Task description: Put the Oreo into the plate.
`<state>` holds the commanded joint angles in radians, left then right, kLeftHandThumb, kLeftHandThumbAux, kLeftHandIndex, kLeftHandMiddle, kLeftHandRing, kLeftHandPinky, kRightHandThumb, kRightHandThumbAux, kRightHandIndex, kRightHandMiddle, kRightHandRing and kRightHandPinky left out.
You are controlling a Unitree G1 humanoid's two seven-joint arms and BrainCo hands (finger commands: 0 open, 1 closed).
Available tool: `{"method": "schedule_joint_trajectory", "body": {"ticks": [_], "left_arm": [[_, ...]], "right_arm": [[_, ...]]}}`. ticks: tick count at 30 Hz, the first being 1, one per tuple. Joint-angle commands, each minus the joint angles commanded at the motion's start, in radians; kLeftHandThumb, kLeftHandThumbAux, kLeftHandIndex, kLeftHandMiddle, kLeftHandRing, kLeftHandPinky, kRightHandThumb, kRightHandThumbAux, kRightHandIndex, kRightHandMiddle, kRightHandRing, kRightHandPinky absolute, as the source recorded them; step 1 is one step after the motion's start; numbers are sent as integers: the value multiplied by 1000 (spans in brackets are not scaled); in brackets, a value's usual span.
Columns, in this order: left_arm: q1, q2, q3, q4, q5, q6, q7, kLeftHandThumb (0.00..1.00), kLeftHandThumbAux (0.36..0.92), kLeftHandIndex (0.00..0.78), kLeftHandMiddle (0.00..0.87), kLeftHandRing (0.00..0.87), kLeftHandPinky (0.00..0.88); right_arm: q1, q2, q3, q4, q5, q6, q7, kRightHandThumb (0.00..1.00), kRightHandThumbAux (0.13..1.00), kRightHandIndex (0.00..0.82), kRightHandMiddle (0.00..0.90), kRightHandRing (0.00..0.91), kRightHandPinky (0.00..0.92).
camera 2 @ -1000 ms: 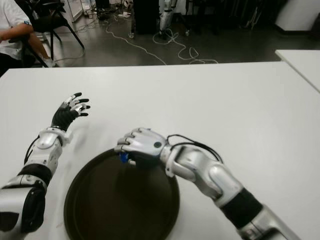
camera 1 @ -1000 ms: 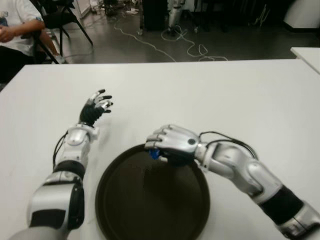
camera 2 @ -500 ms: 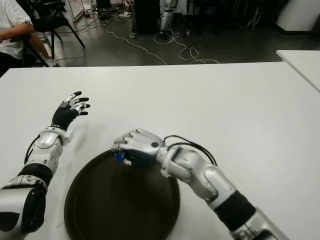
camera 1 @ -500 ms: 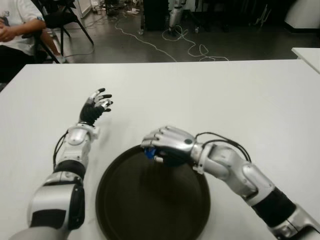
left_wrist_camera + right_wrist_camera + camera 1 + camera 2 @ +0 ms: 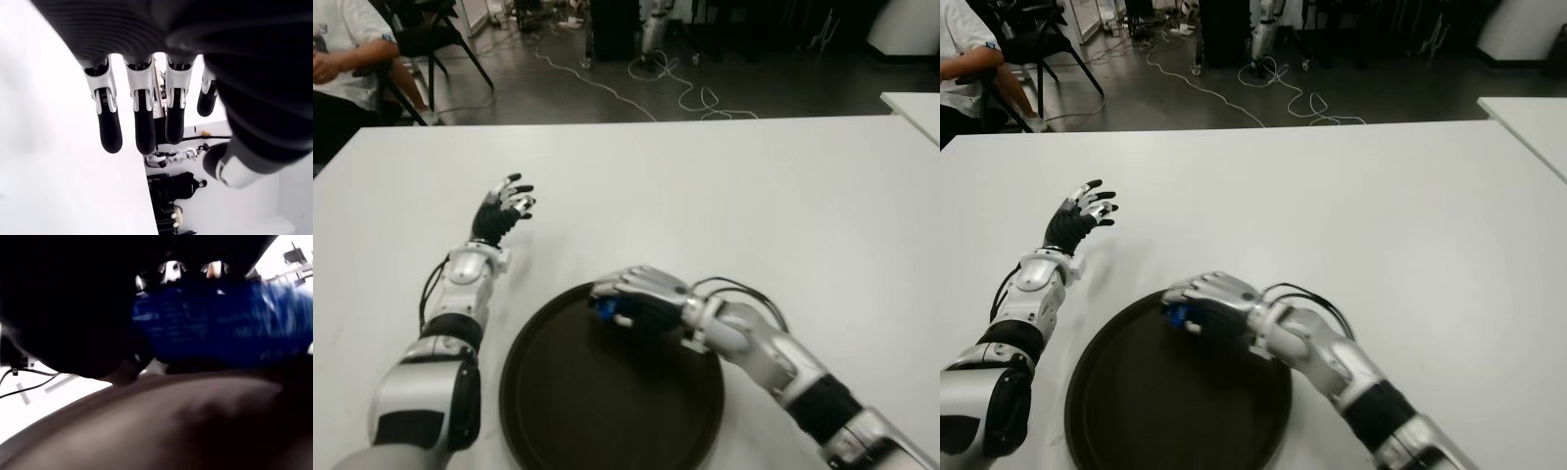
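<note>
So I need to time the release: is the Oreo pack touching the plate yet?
Cannot tell. The right wrist view shows the blue Oreo pack in the right hand just above the plate, but no plain contact or gap.

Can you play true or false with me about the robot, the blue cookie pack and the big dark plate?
1. The right hand is holding the blue Oreo. True.
2. The Oreo lies alone in the middle of the plate. False: the fingers are closed around it, over the plate's far edge.
3. The left hand holds a cookie too. False: its fingers are spread and hold nothing.
4. The plate is dark and round. True.
5. The left hand is over the plate. False: it is out over the white table, to the left of the plate and farther off.
</note>
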<state>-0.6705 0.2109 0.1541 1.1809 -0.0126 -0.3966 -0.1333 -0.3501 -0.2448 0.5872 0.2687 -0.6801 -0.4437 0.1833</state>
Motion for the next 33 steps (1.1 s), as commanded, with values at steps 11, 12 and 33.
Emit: {"method": "schedule_joint_trajectory", "body": {"ticks": [11,12,33], "left_arm": [[-3,-1,0,4,-1,-10,-4,249,662,116,224,254,319],[-3,-1,-1,4,-1,-10,-3,247,662,116,224,255,318],[-11,-7,-5,12,4,-10,12,232,677,125,229,253,299]], "right_arm": [[-8,-5,5,31,-21,-23,-26,0,654,0,0,0,0],[-8,-6,5,32,-23,-24,-27,0,653,0,0,0,0],[-30,-25,-4,34,-44,-34,-37,0,677,0,0,0,0]]}}
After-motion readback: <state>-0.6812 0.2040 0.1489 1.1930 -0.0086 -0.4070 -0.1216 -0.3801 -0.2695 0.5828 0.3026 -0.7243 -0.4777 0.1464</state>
